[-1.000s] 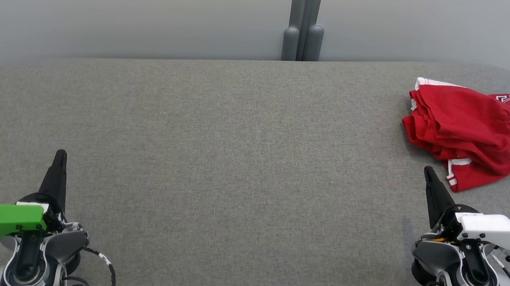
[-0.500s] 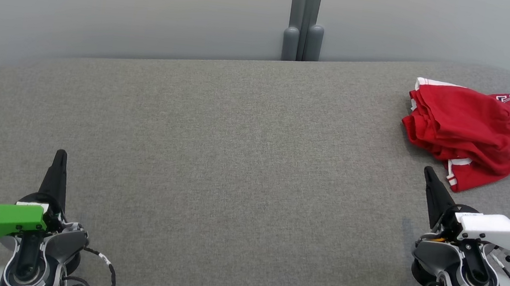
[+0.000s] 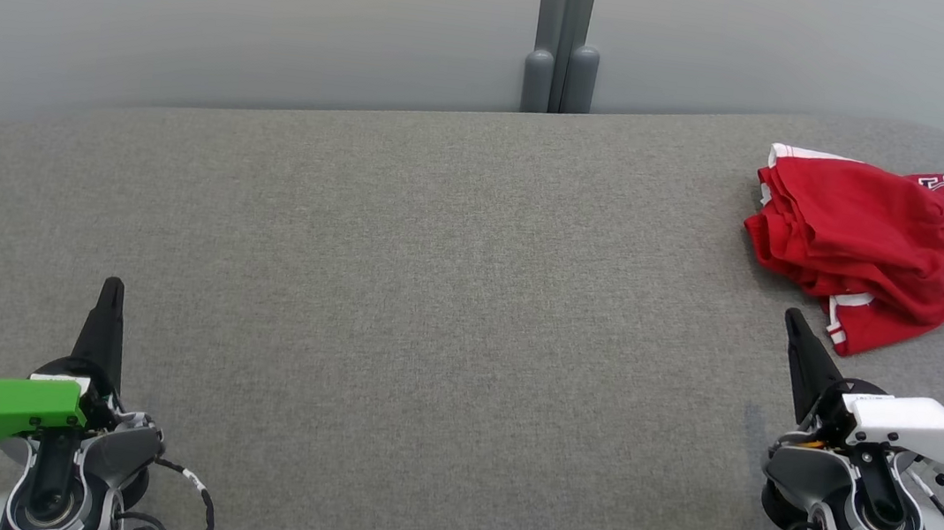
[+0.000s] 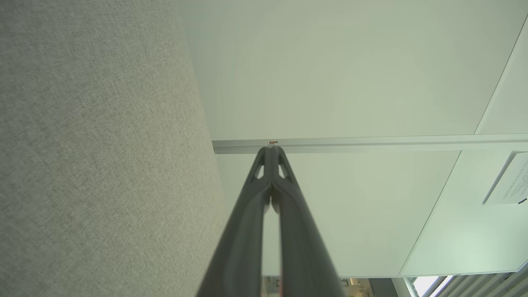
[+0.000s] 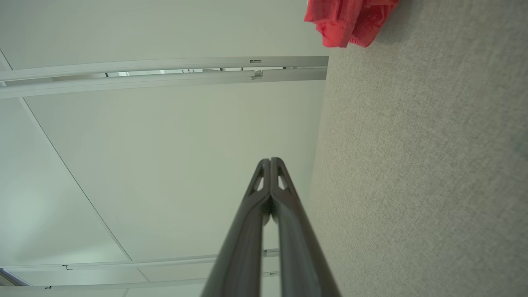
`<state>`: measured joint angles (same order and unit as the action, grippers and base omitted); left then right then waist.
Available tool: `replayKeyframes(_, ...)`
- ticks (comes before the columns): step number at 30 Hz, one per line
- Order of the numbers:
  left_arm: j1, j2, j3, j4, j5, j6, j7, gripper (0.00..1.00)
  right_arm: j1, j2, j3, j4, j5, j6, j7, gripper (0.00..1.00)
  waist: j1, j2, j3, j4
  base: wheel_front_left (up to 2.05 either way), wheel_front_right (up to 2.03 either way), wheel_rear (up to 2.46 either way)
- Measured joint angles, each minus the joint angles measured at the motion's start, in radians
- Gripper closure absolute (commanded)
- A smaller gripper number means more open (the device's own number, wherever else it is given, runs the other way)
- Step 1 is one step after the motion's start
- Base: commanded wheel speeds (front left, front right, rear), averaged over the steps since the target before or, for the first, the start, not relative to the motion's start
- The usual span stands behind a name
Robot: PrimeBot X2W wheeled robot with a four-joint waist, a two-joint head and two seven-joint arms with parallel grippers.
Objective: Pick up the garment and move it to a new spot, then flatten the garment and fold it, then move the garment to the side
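A red garment with white trim and dark lettering lies loosely folded at the far right of the grey fabric surface. Its edge also hangs into the top of the right wrist view as a red garment. My right gripper sits just in front of it, fingers pressed together, holding nothing. In the right wrist view the right gripper has its tips touching. My left gripper rests at the lower left, far from the cloth, also shut and empty. The left wrist view shows the left gripper closed.
A pale wall with a grey post stands behind the surface. The surface's rounded far right corner and right edge lie close to the garment. A wide stretch of bare grey fabric lies between the two arms.
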<state>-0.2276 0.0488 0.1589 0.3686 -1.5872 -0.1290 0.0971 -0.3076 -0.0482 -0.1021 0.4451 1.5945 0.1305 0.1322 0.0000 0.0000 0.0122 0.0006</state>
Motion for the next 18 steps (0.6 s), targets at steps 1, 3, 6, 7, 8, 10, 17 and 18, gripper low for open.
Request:
replayKeyframes(1,0.000,0.000,0.000,0.000,0.000,0.000,0.000,1.00,0.000,0.000,0.000,0.000,0.000,0.000,0.000,1.00,0.0000,0.0000,0.000,0.000,0.00,0.00,0.00)
replayKeyframes(3,0.000,0.000,0.000,0.000,0.000,0.000,0.000,1.00,0.000,0.000,0.000,0.000,0.000,0.000,0.000,1.00,0.0000,0.0000,0.000,0.000,0.00,0.00,0.00)
replayKeyframes(6,0.000,0.000,0.000,0.000,0.000,0.000,0.000,1.00,0.000,0.000,0.000,0.000,0.000,0.000,0.000,1.00,0.0000,0.0000,0.000,0.000,0.00,0.00,0.00)
replayKeyframes(7,0.000,0.000,0.000,0.000,0.000,0.000,0.000,1.00,0.000,0.000,0.000,0.000,0.000,0.000,0.000,1.00,0.0000,0.0000,0.000,0.000,0.00,0.00,0.00)
replayKeyframes(8,0.000,0.000,0.000,0.000,0.000,0.000,0.000,1.00,0.000,0.000,0.000,0.000,0.000,0.000,0.000,1.00,0.0000,0.0000,0.000,0.000,0.00,0.00,0.00)
replayKeyframes(10,0.000,0.000,0.000,0.000,0.000,0.000,0.000,1.00,0.000,0.000,0.000,0.000,0.000,0.000,0.000,1.00,0.0000,0.0000,0.000,0.000,0.00,0.00,0.00)
replayKeyframes(17,0.000,0.000,0.000,0.000,0.000,0.000,0.000,1.00,0.000,0.000,0.000,0.000,0.000,0.000,0.000,1.00,0.0000,0.0000,0.000,0.000,0.00,0.00,0.00)
replayKeyframes(18,0.000,0.000,0.000,0.000,0.000,0.000,0.000,1.00,0.000,0.000,0.000,0.000,0.000,0.000,0.000,1.00,0.0000,0.0000,0.000,0.000,0.00,0.00,0.00)
